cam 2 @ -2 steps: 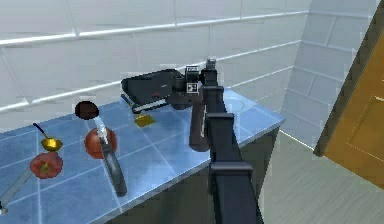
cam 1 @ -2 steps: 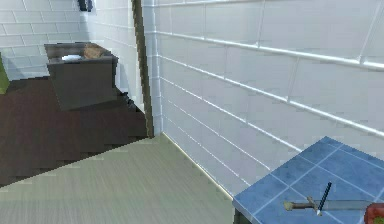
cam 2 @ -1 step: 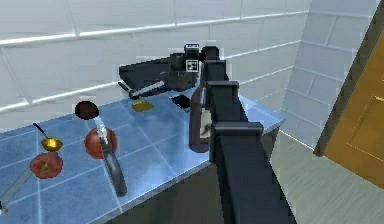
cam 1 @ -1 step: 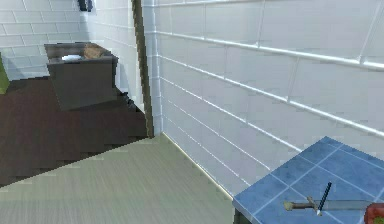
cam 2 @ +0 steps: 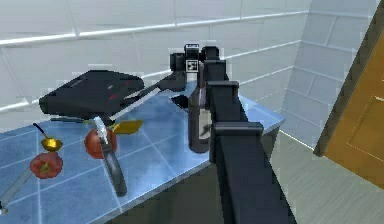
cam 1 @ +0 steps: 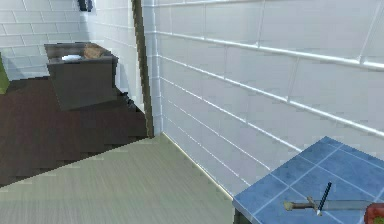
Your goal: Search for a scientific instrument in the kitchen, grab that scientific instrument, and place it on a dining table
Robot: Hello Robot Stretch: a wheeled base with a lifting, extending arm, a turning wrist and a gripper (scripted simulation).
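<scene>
Arm side view: the dark arm [cam 2: 240, 160] reaches out over a blue tiled tabletop [cam 2: 155, 158] set against a white tiled wall [cam 2: 100, 30]. The jaws stand at its far end, by a flat black thing [cam 2: 95, 92] that lies on the tiles. I cannot tell whether they hold anything, nor whether that flat black thing is the scientific instrument. A dark bottle [cam 2: 198, 120] stands upright just beside the arm. One red fruit [cam 2: 45, 166] and a second red fruit [cam 2: 98, 145] lie near a yellow spoon [cam 2: 48, 146] and a grey utensil [cam 2: 116, 176]. Forward view: the tabletop's corner carries a knife [cam 1: 320, 198]. Farther off, a grey cabinet [cam 1: 85, 75] stands on dark floor [cam 1: 50, 130].
</scene>
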